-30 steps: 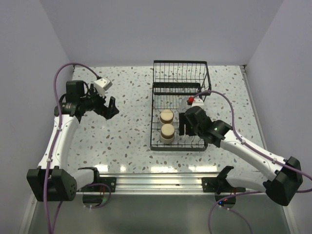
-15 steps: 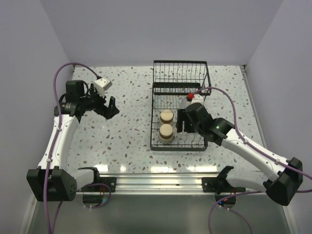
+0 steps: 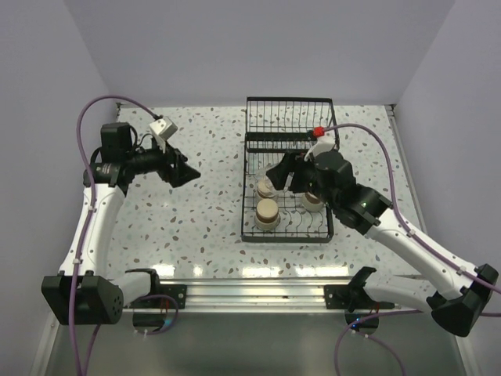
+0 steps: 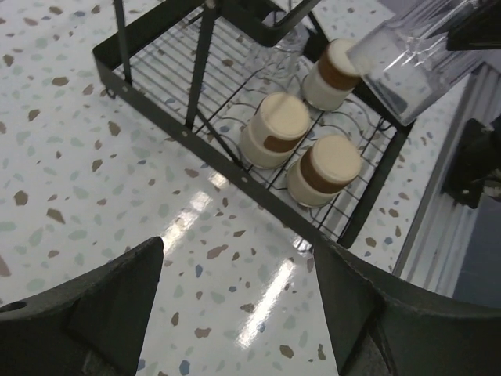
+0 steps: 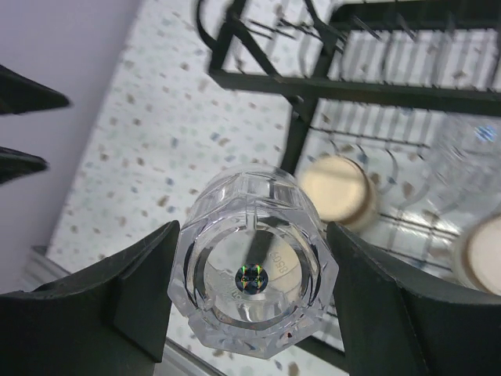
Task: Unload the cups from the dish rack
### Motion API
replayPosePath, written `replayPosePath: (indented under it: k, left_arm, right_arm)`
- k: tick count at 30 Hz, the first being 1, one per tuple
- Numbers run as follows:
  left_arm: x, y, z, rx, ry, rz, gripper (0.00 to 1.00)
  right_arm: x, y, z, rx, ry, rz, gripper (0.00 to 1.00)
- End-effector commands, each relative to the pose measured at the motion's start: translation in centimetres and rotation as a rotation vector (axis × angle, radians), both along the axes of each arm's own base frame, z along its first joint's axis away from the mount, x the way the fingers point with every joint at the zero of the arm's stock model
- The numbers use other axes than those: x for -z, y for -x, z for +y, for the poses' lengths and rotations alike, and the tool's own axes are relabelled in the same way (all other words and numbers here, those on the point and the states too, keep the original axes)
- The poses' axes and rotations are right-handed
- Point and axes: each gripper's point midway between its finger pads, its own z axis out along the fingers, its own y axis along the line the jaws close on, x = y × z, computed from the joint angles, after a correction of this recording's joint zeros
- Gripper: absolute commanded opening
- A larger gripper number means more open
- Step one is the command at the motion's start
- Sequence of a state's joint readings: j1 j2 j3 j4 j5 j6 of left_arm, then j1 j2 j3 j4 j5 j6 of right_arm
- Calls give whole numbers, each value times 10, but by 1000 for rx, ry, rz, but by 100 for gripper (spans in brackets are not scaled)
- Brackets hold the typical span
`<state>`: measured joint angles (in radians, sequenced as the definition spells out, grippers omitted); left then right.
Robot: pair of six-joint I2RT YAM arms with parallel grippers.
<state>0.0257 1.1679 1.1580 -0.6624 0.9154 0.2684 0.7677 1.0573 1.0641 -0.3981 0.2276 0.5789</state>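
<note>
Clamping a clear cup (image 5: 254, 301) between its two fingers (image 5: 129, 301), the right gripper (image 3: 279, 172) is holding it raised over the left part of the dish rack (image 3: 286, 237), free of the wires. The right wrist view is looking straight along the cup's axis, so it is showing the faceted wall pressed by a finger on each side. The left wrist view is showing the same cup from the side, tilted, at its top right corner. From the top view the transparent cup is hard to make out against the dark fingers.

Three brown cups (image 4: 279, 129) are sitting upside down in the rack, pale bases up. The left wrist view is showing all three clearly, two close together at the near end and one farther along; the right wrist view is catching only two blurred pale bases; in the top view the right arm is partly covering one.

A second clear cup (image 5: 470, 157) is standing in the rack beyond them, faint in both wrist views.

The left gripper (image 3: 186, 169) is hovering over the speckled table (image 3: 211, 211), left of the rack and apart from it; its fingers (image 4: 102, 313) are spread wide with nothing between them.
</note>
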Motion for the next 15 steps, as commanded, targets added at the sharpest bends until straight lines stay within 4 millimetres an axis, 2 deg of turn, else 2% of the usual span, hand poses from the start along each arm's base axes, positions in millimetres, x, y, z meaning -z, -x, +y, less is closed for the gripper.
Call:
replayPosePath:
  k: [1, 2, 4, 5, 6, 7, 9, 12, 13, 15]
  left_arm:
    - [-43, 22, -28, 165, 209, -25, 81]
    - [-51, 28, -32, 178, 253, 5, 81]
    - [-70, 35, -39, 229, 297, -32, 82]
    - [-77, 37, -42, 219, 325, -2, 83]
    - [-87, 35, -45, 225, 329, -40, 85]
    - [-93, 40, -51, 249, 340, -42, 86]
    - [-104, 45, -56, 271, 375, -31, 87]
    - [-111, 47, -58, 276, 400, -24, 87]
    - [-113, 49, -59, 282, 407, -26, 86]
    - [-122, 51, -60, 296, 425, -53, 84]
  right_arm:
    - [-86, 1, 40, -129, -310, -184, 0]
    - [-105, 0, 46, -142, -377, -230, 0]
    - [-123, 2, 57, -184, -452, -276, 0]
    - [-142, 3, 62, -201, -524, -320, 0]
    - [-142, 3, 75, -233, -542, -320, 0]
    - [-155, 3, 80, -251, -579, -355, 0]
    - [-159, -1, 93, -265, -589, -364, 0]
    - [-174, -1, 101, -274, -639, -399, 0]
    - [-171, -2, 108, -284, -639, -392, 0]
    - [-179, 2, 115, -307, -654, -403, 0]
